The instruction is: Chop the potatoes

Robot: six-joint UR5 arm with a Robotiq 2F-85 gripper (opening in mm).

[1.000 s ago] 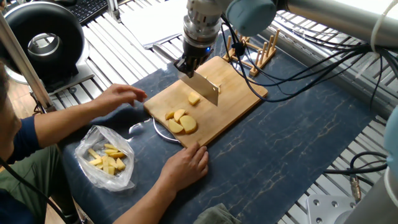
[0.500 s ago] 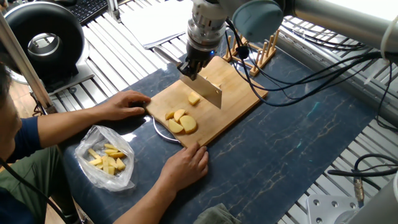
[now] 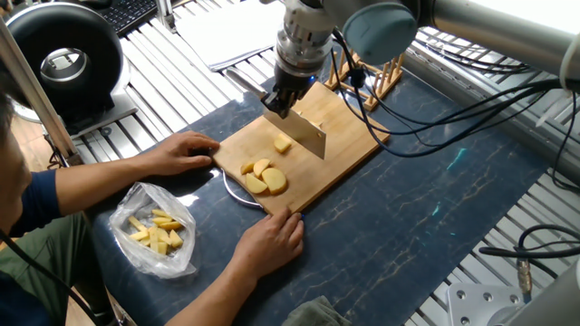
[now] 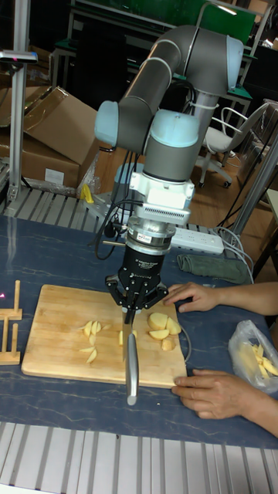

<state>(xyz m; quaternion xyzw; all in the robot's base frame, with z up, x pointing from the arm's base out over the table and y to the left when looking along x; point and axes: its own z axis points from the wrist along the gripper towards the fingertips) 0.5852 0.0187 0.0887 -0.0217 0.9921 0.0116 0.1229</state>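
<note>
My gripper (image 3: 277,100) is shut on a knife (image 3: 307,135) and holds it blade down over the wooden cutting board (image 3: 349,136). A small pale yellow potato piece (image 3: 283,144) lies just left of the blade. Larger potato chunks (image 3: 264,177) sit near the board's front corner. In the tall fixed view the gripper (image 4: 133,309) points the knife's handle at the camera. There, thin slices (image 4: 91,333) lie to its left and chunks (image 4: 163,323) to its right on the board (image 4: 54,316).
A person's hands hold the board, one at its left corner (image 3: 186,152) and one at its front edge (image 3: 272,240). A clear plastic bag of yellow pieces (image 3: 159,231) lies front left. A wooden rack (image 3: 370,71) stands behind the board, and a black round device (image 3: 63,59) is at the far left.
The gripper and knife have shifted slightly to the right over the board. The person's left hand has come down to rest against the board's left corner.
</note>
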